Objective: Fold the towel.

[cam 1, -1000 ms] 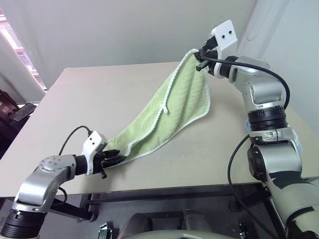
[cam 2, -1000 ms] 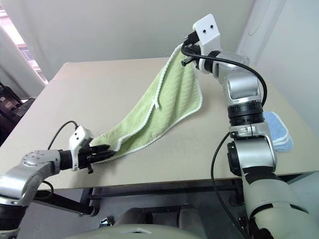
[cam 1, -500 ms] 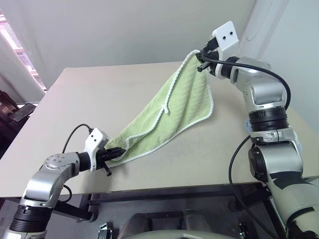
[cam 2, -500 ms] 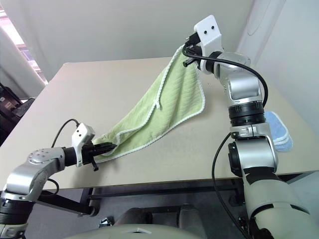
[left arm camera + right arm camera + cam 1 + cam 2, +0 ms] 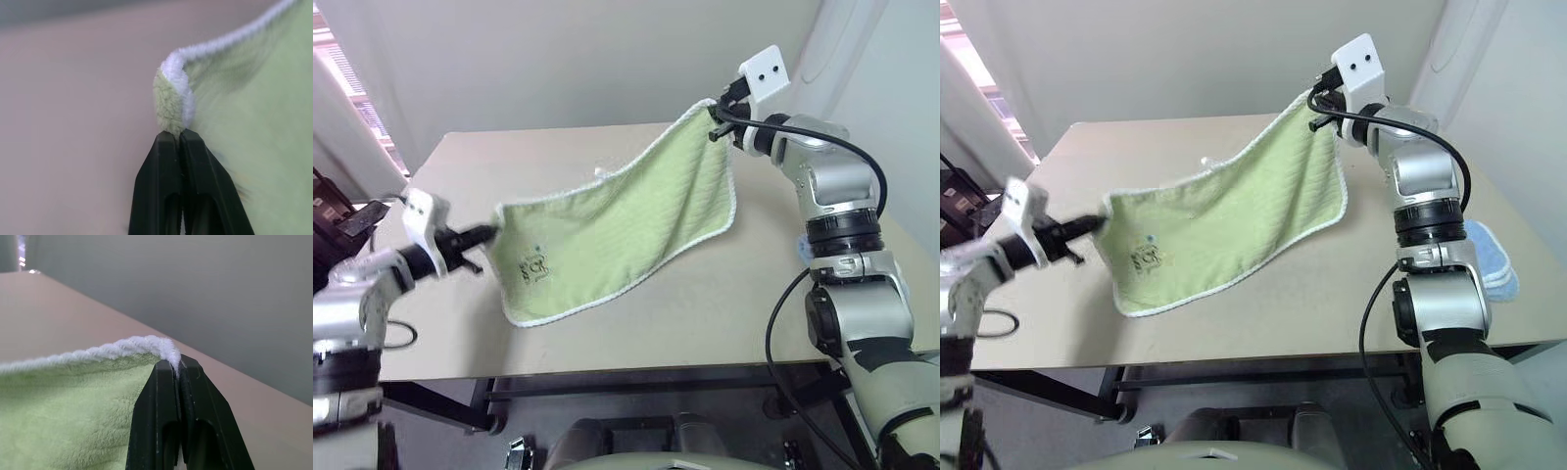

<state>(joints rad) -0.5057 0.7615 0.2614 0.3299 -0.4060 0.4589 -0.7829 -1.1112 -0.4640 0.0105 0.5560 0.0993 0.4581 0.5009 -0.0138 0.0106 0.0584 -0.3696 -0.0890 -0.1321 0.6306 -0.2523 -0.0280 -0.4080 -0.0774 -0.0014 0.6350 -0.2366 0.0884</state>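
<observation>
With both pincers clamped on opposite top corners, the towel (image 5: 607,230) hangs spread in the air above the worktop (image 5: 734,304). The left pincer (image 5: 177,136) has its black fingers pressed together on a bunched corner of green terry and white edging. The right pincer (image 5: 177,367) pinches the other corner the same way, the stitched white rim running out from between its fingers. From the head views, the left pincer (image 5: 487,233) holds its corner lower and out toward the near left edge of the worktop, while the right pincer (image 5: 717,110) holds its corner higher, toward the far right side. Between them the top edge sags a little, and the cloth drapes down with the dark embroidered marks (image 5: 532,266) facing the camera near the lower left corner. The bottom hem appears to rest on or hang just over the worktop; I cannot tell which. A light blue folded cloth (image 5: 1489,257) lies apart at the right edge.

As I judge it, the step in hand is the spreading, before any fold is made. The next move calls for laying the towel flat, or bringing the two held corners over to meet the free hem, with both grips kept tight and the top edge kept taut.
</observation>
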